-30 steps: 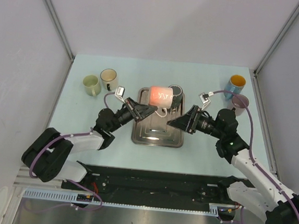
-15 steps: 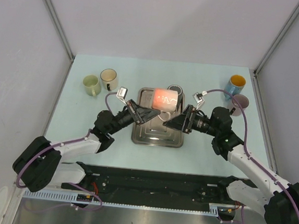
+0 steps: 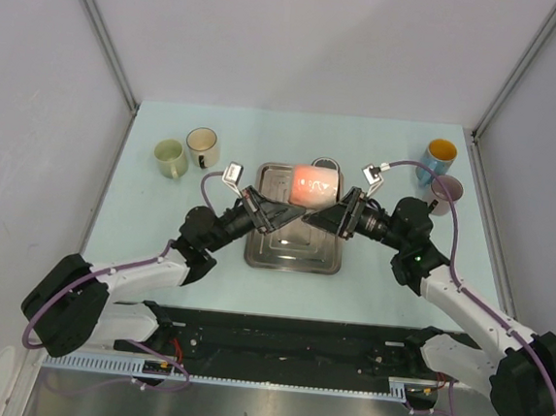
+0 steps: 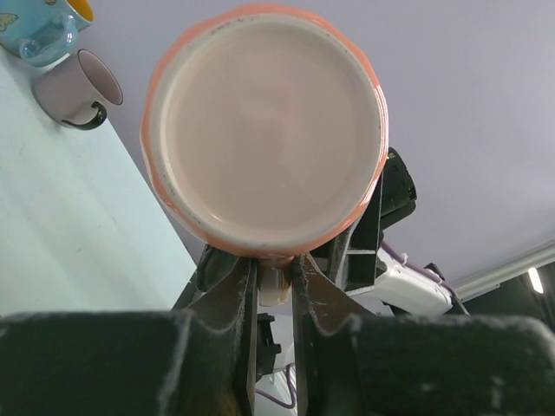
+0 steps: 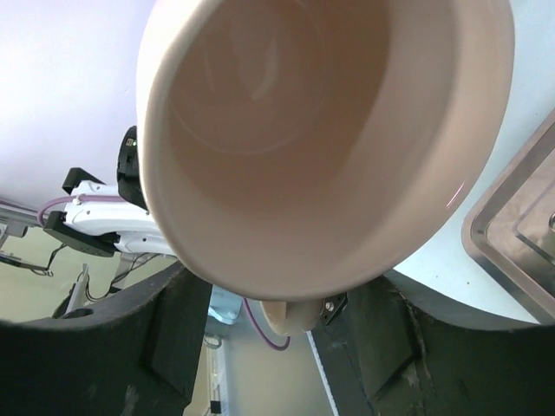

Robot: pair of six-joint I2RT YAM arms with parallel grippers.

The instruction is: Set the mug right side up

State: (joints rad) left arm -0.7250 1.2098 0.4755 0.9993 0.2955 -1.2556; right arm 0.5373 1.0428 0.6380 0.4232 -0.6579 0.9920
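Shows the orange mug (image 3: 316, 183) lifted off the table and lying on its side in the air over the 12 o'clock end of the steel tray (image 3: 292, 267), neither inverted nor upright. Turns the base toward the left wrist camera and the open mouth toward the right one, so by judgement sits roughly halfway through the turn. Finds the left gripper (image 3: 286, 207) reaching in from 8 o'clock, fingers (image 4: 230, 303) drawn close together and clamped on the pale handle (image 4: 272, 290) at 6 o'clock of the base. Finds the right gripper (image 3: 334, 213) reaching in from 4 o'clock, jaws spread apart beneath the rim with no grip on anything; cannot tell whether a pad touches the wall. Rests the whole weight, therefore, on one narrow pinch at the handle. Risks, first, a swing of the mug about that pinch under its own weight, ending mouth-down or slipping free onto the tray. Risks, second, a knock from the right fingers (image 5: 165, 347) during closing, prying the handle out of the left pads. Risks, third, a release too near the tray lip, tipping the mug over the edge or against the dark mug (image 3: 326, 164) on the tray at its far right end. Calls for a firm second hold before any loosening of the first.
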